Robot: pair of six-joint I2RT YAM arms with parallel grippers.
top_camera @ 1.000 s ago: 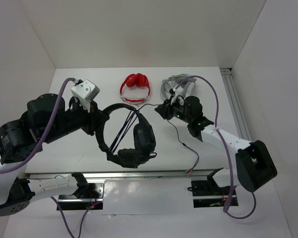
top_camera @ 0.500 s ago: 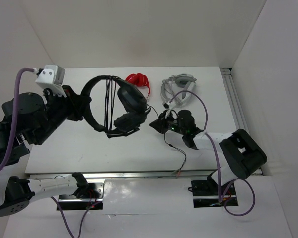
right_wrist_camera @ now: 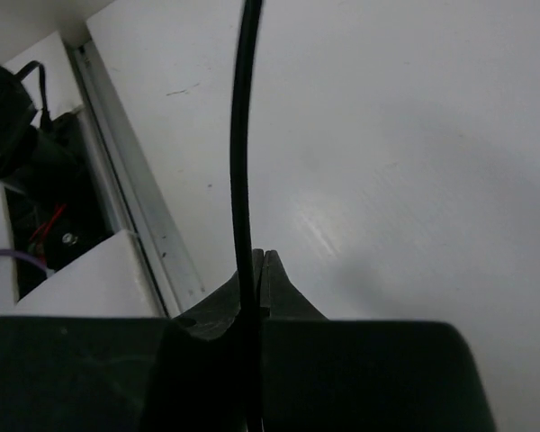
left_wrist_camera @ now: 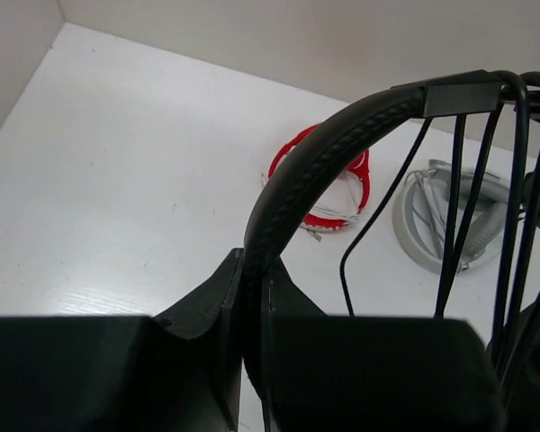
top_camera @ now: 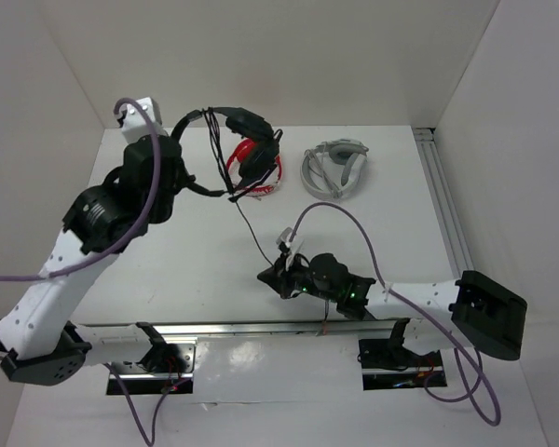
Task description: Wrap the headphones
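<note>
The black headphones (top_camera: pixel 245 124) hang in the air at the back left, held by their headband (left_wrist_camera: pixel 322 155) in my left gripper (top_camera: pixel 175 154), which is shut on it (left_wrist_camera: pixel 252 270). Several strands of cable (left_wrist_camera: pixel 515 198) cross between the headband's ends. The thin black cable (top_camera: pixel 252 233) runs from the headphones down toward the front. My right gripper (top_camera: pixel 266 277) is low near the table's front edge and shut on that cable (right_wrist_camera: pixel 243 135), which passes up from its fingertips (right_wrist_camera: pixel 259 261).
Red headphones (top_camera: pixel 257 169) lie at the back centre, partly behind the black ones, and show in the left wrist view (left_wrist_camera: pixel 328 193). Grey-white headphones (top_camera: pixel 334 169) lie to their right (left_wrist_camera: pixel 450 216). A metal rail (right_wrist_camera: pixel 126 198) runs along the table's front edge.
My left arm swung the black headphones toward the back. My right gripper moved along the cable from mid-table to the front edge, drawing it out straighter.
</note>
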